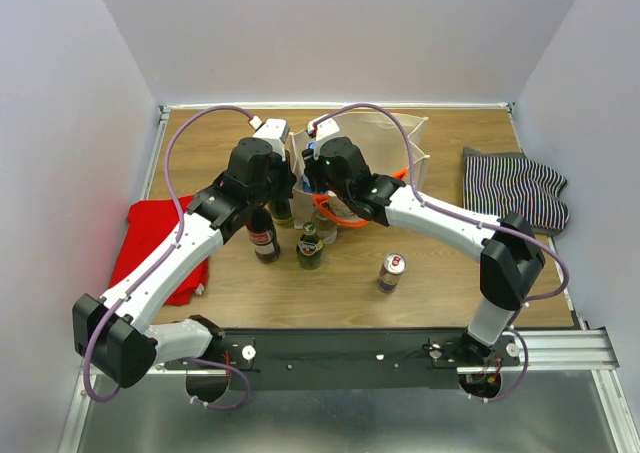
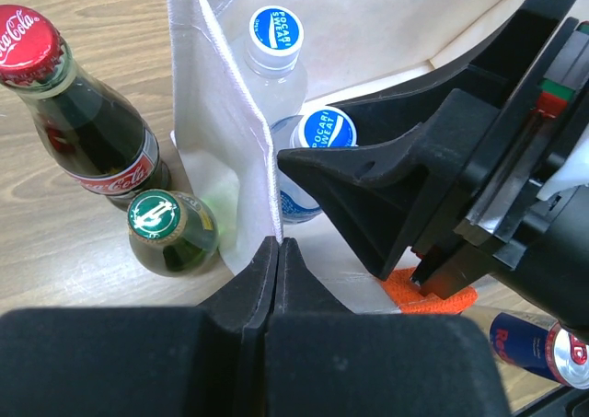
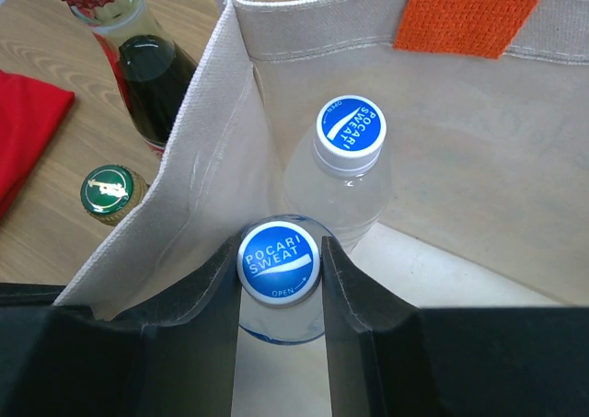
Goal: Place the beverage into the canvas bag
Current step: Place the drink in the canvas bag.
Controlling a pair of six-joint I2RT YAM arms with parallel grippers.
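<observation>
**Item 1.** Boxy cream canvas bag with orange loop handles. We find it upright and open-mouthed on the wooden table, toward 12 o'clock from the table's middle. A small orange tab is sewn on its rim.

**Item 2.** Left gripper. We record its jaws pressed together, with the edge of the bag's wall running into their tips, at the bag's 9 o'clock side.

**Item 3.** Right gripper. Its jaws stand partway apart, clamped just under the cap of a clear plastic bottle with a blue Pocari Sweat cap. We place this bottle inside the bag's mouth, just within the wall that the left gripper pinches. We cannot tell whether its base touches the bag's floor.

**Item 4.** Second clear Pocari Sweat bottle. It stands upright inside the bag, just beside the held one, at its 1 o'clock in the right wrist view.

**Item 5.** Glass cola bottle with a red cap and green glass bottle with a green cap. Both stand upright outside the bag, just beside its wall. In the top view they sit at the bag's 7 o'clock.

**Item 6.** Blue and silver drinks can. It stands upright at the bag's 6 o'clock, well apart from it.

**Item 7.** Red cloth lies at the table's 9 o'clock edge. A dark striped cloth lies at the table's 3 o'clock edge.
</observation>
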